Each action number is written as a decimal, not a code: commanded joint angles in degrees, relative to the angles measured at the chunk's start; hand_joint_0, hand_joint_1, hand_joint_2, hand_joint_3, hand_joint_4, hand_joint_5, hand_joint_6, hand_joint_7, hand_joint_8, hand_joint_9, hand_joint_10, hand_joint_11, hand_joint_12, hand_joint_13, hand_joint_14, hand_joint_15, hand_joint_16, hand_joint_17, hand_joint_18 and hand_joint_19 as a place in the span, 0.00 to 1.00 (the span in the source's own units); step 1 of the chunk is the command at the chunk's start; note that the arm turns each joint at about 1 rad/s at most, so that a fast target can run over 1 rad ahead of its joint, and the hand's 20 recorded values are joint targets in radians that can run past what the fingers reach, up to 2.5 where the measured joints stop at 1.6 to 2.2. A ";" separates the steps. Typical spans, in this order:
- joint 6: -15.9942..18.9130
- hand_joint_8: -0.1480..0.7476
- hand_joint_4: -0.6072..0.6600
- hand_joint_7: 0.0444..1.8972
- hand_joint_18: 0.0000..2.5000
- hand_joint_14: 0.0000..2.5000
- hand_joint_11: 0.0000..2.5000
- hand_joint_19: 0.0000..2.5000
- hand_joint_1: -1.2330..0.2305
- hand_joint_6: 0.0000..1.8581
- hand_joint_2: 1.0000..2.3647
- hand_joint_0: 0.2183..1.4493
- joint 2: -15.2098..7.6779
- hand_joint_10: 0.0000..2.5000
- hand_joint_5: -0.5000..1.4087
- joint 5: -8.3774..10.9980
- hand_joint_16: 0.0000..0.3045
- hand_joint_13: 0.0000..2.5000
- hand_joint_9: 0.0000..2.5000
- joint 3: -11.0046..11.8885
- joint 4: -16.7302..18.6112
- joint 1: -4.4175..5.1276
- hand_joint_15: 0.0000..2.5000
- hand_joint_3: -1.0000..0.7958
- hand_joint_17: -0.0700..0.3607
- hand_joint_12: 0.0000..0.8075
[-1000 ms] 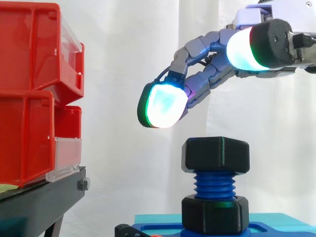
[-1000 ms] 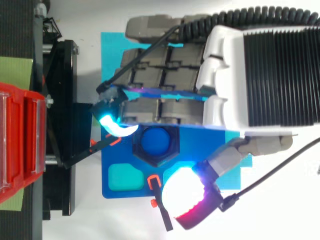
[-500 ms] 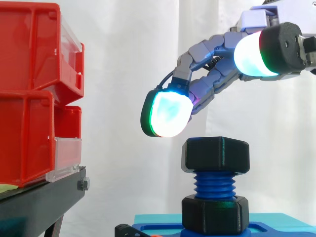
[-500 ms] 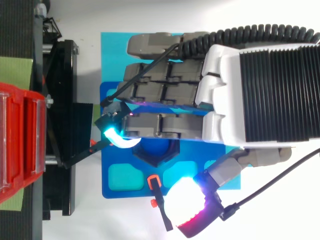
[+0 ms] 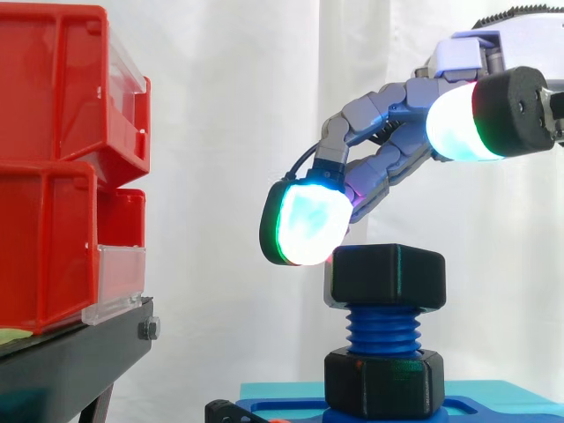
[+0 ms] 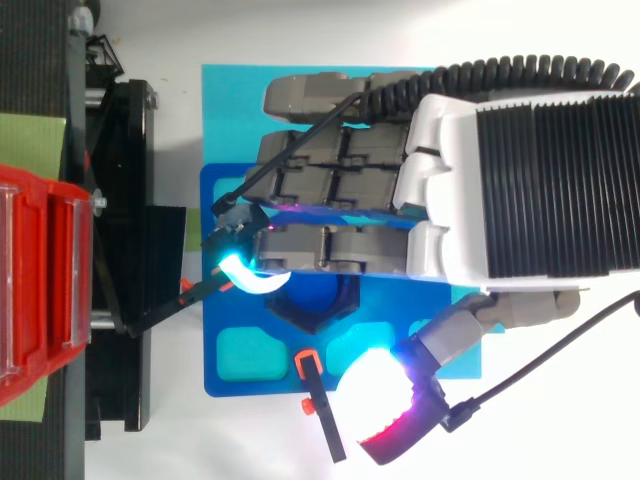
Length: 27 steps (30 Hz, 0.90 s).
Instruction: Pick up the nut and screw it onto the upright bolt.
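Observation:
A black nut (image 5: 386,276) sits at the top of the upright blue bolt (image 5: 382,330), several threads showing below it. A second black nut (image 5: 384,381) rests at the bolt's foot on the blue base (image 5: 493,401). My hand (image 6: 520,180) hovers over the bolt, open, its fingers loosely bent and holding nothing. One glowing fingertip (image 5: 307,225) hangs just left of the upper nut's top edge; I cannot tell whether it touches. The thumb's pad (image 5: 454,123) stands higher, to the right. From above, the fingers cover part of the nut (image 6: 318,305).
Red bins (image 5: 62,167) are stacked on a black stand (image 5: 70,361) to the left of the bolt. A white curtain hangs behind. The blue base (image 6: 240,350) has shallow cyan recesses near the bolt.
The hand has drifted right in the side view, and its lowest fingertip has sunk closer to the upper nut. Nut and bolt have not moved.

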 commanded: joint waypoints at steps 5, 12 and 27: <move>-0.08 0.42 0.65 0.49 0.13 0.00 0.00 0.01 0.72 0.27 0.00 0.23 0.00 0.00 0.21 -0.12 0.10 0.25 0.25 -0.01 -0.25 -0.42 0.00 0.28 0.33 0.32; -1.40 0.42 0.63 0.61 0.14 0.00 0.00 0.02 0.72 0.27 0.00 0.23 0.00 0.00 0.22 -0.48 0.10 0.25 0.25 -0.09 -1.48 -1.82 0.00 0.28 0.32 0.32; -2.19 0.43 0.61 0.68 0.15 0.00 0.00 0.02 0.71 0.29 0.00 0.24 0.00 0.00 0.23 -2.15 0.10 0.27 0.26 -0.01 -1.57 -4.11 0.00 0.28 0.32 0.32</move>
